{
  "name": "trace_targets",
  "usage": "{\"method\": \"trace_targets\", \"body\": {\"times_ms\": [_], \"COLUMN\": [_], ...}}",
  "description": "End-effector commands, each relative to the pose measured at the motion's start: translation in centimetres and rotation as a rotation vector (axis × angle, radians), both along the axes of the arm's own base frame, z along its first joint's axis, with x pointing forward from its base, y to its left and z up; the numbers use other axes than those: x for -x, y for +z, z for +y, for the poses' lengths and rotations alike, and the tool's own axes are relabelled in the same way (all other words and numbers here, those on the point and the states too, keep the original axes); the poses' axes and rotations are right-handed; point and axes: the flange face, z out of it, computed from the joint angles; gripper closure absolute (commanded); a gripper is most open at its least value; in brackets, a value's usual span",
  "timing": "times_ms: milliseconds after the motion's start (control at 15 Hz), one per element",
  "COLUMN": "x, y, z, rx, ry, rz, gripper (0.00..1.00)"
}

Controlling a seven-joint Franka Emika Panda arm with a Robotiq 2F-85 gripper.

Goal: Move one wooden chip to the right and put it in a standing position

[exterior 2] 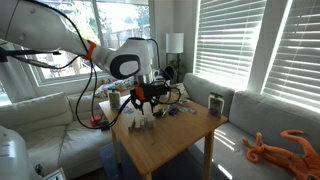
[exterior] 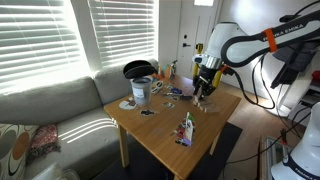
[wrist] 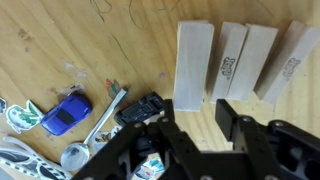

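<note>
Chips (wrist: 240,60) stand on end in a row at 12 o'clock from the spread, empty end effector (wrist: 207,122), long axes upright, leftmost chip (wrist: 193,62) directly above its gap.

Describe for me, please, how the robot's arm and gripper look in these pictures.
The arm is glossy white with rounded links, black joint sections and an orange band. The gripper is black and angular, with two blocky fingers. Dark cables trail near the arm.

White arm (exterior: 245,45), black gripper (wrist: 195,125).
Its rounded shells were glossy white with an orange band (exterior: 269,39); the fingers (wrist: 237,122) were dark and angular.
</note>
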Motion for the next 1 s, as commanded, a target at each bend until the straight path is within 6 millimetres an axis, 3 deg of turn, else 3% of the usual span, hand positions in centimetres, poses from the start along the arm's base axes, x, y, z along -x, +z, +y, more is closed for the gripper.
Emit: {"method": "trace_targets", "body": {"times_ms": [0, 200, 533, 600, 667, 933], "x": [-0.06, -0.15, -0.17, -0.2, -0.23, -0.28], "y": [-0.18, -0.2, -0.61, -0.69, -0.76, -0.91], "z": [-0.12, -0.37, -0.69, -0.72, -0.76, -0.87], "rx": [-0.012, -0.002, 0.006, 0.007, 0.006, 0.011], "ry": [-0.002, -0.011, -0.02, -0.021, -0.022, -0.024], "rz": [0.002, 0.007, 0.022, 0.023, 0.025, 0.025], "gripper": [0.72, 0.68, 0.28, 0.37, 0.55, 0.79]}}
